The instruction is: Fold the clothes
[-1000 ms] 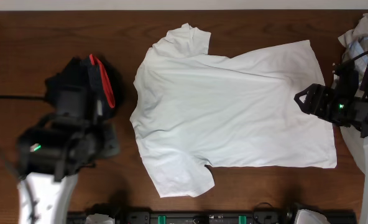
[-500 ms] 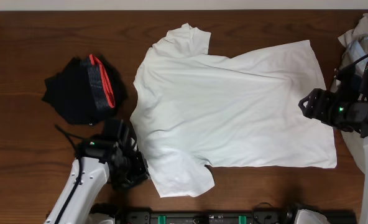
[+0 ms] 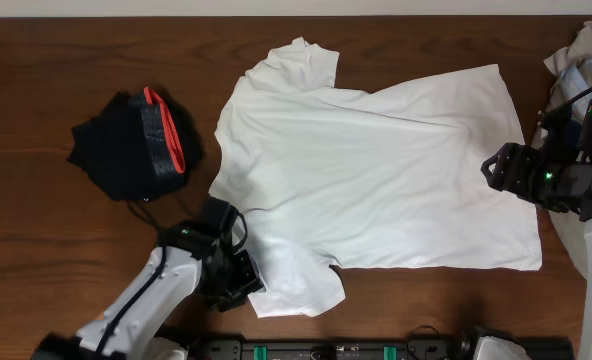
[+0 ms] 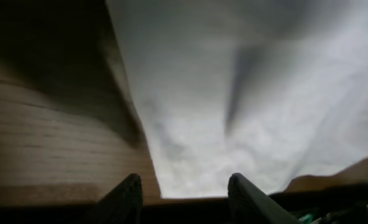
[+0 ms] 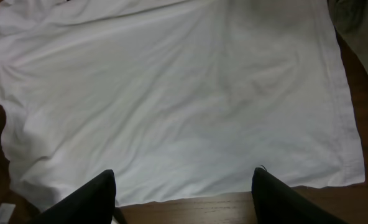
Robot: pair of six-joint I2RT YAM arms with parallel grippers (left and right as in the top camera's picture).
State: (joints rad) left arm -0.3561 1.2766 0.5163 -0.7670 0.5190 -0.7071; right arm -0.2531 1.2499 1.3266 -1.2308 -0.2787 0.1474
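Note:
A white T-shirt (image 3: pixel 376 180) lies spread flat across the middle of the table, collar end to the left and hem to the right. My left gripper (image 3: pixel 246 283) is at the near-left sleeve, open. In the left wrist view its fingers (image 4: pixel 130 194) straddle the sleeve's edge (image 4: pixel 190 155), with cloth and bare wood both showing between them. My right gripper (image 3: pixel 489 169) hovers over the hem at the right, open wide. In the right wrist view (image 5: pixel 184 190) it stands above the hem with nothing between the fingers. A black garment with a grey-and-red band (image 3: pixel 136 145) lies at the left.
A khaki-beige garment (image 3: pixel 579 48) is bunched at the far right corner, behind the right arm. A black rail of equipment (image 3: pixel 326 350) runs along the near table edge. Bare wood (image 3: pixel 36 230) shows left of the left arm.
My left arm has swung from above the black garment to the shirt's near-left sleeve, and its jaws have widened. The right arm has hardly moved.

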